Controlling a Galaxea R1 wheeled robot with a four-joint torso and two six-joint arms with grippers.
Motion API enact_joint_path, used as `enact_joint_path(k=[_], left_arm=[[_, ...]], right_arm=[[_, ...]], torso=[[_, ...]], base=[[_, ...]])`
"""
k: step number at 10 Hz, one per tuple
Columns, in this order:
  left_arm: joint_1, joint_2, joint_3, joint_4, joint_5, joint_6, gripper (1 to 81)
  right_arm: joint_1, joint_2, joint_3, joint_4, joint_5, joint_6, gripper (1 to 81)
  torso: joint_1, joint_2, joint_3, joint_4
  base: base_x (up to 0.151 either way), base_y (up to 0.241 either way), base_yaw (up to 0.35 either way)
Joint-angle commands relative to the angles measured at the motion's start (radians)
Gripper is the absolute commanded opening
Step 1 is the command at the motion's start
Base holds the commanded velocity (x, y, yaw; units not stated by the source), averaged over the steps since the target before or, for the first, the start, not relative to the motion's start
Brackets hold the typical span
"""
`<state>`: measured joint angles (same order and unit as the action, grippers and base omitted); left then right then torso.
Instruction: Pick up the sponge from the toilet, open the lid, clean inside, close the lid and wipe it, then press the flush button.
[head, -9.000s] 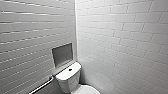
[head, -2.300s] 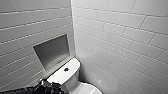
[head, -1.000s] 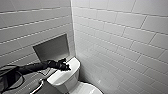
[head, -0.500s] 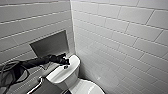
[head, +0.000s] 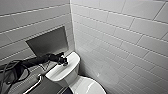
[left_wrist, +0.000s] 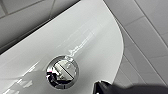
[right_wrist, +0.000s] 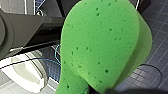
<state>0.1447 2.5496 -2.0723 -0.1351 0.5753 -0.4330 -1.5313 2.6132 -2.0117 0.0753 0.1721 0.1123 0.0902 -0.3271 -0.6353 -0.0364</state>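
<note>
The white toilet (head: 62, 72) stands in the corner, with its tank top toward me and the closed lid (head: 87, 88) at the lower edge. My left arm reaches in from the left. The left gripper (head: 64, 61) is shut, directly over the round chrome flush button (left_wrist: 62, 72) in the middle of the tank top (left_wrist: 95, 42). I cannot tell whether it touches the button. The bright green sponge (right_wrist: 100, 45) shows large and close in the right wrist view, with the right gripper shut on its lower end.
Grey tiled walls meet in a corner behind the tank. A dark recessed niche (head: 47, 41) sits in the left wall above the arm. A metal grab bar (head: 33, 85) runs along that wall, low and left of the tank. Blue floor tiles (right_wrist: 157, 27) show behind the sponge.
Since the earliest frames my left arm has come in from the left and reached over the tank. Over the last second its tip has stayed at the button, shifting only slightly.
</note>
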Motion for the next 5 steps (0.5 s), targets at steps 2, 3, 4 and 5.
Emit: enact_joint_path(k=[2,3,4,5], left_arm=[[-0.182,0.000,-0.065,-0.012,0.023,-0.026,1.0],[-0.184,0.005,-0.090,-0.012,0.023,-0.026,1.0],[-0.182,0.008,-0.107,-0.012,0.021,-0.027,1.0],[-0.182,0.017,-0.135,-0.011,0.021,-0.032,1.0]], right_arm=[[-0.005,-0.023,0.028,-0.006,-0.074,0.000,1.0],[-0.005,-0.020,0.027,-0.006,-0.074,0.000,1.0],[-0.005,-0.020,0.027,-0.006,-0.074,0.000,1.0],[-0.005,-0.020,0.028,-0.006,-0.074,0.000,1.0]], torso=[[0.000,0.000,0.000,0.000],[0.000,0.000,0.000,0.000],[0.000,0.000,0.000,0.000],[0.000,0.000,0.000,0.000]], base=[[0.000,0.000,0.000],[0.000,0.000,0.000],[0.000,0.000,0.000],[0.000,0.000,0.000]])
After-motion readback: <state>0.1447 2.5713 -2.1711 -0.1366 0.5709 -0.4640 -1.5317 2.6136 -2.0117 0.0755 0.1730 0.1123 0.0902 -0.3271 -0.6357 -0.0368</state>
